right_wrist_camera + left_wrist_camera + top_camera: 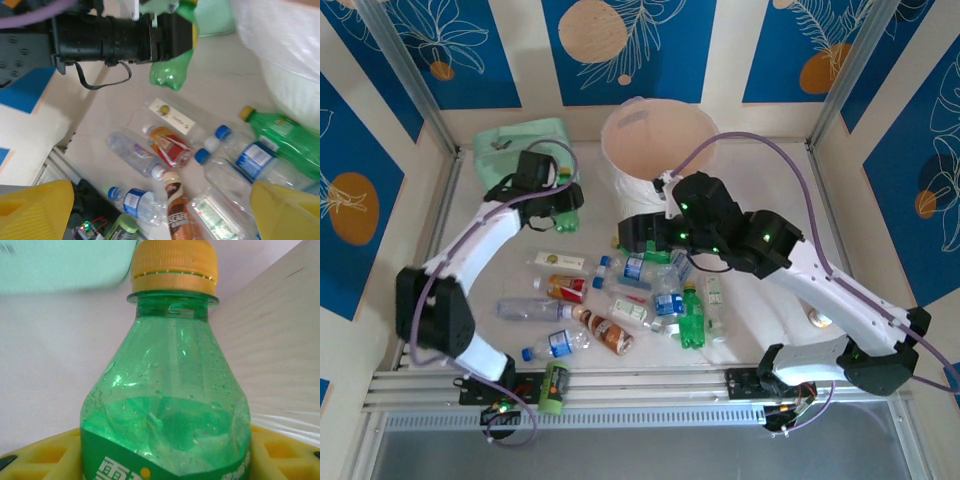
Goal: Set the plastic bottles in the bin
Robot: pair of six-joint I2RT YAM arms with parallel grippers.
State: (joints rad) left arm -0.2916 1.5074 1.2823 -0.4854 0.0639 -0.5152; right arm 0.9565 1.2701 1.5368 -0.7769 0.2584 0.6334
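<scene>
Green bottle [167,390] with orange-yellow cap: its base is running off the bottom of the left wrist view, and the label is only partly readable. Left gripper [172,37] jaws are pinching its body. The bottle is hanging clear of the table [220,90], near the bin [620,170]. Right gripper [160,210] jaws are standing spread wide over the loose bottles [640,295].

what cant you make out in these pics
Green plastic bottle with yellow cap: label text, cut off by the bottom edge, left wrist view.
Mint-green soft pouch: blurred, cut off by the top edge, left wrist view.
Round white ribbed bin: part of its wall, hidden by the right arm, top view.
Clear plastic bottles: label print too small, top view.
</scene>
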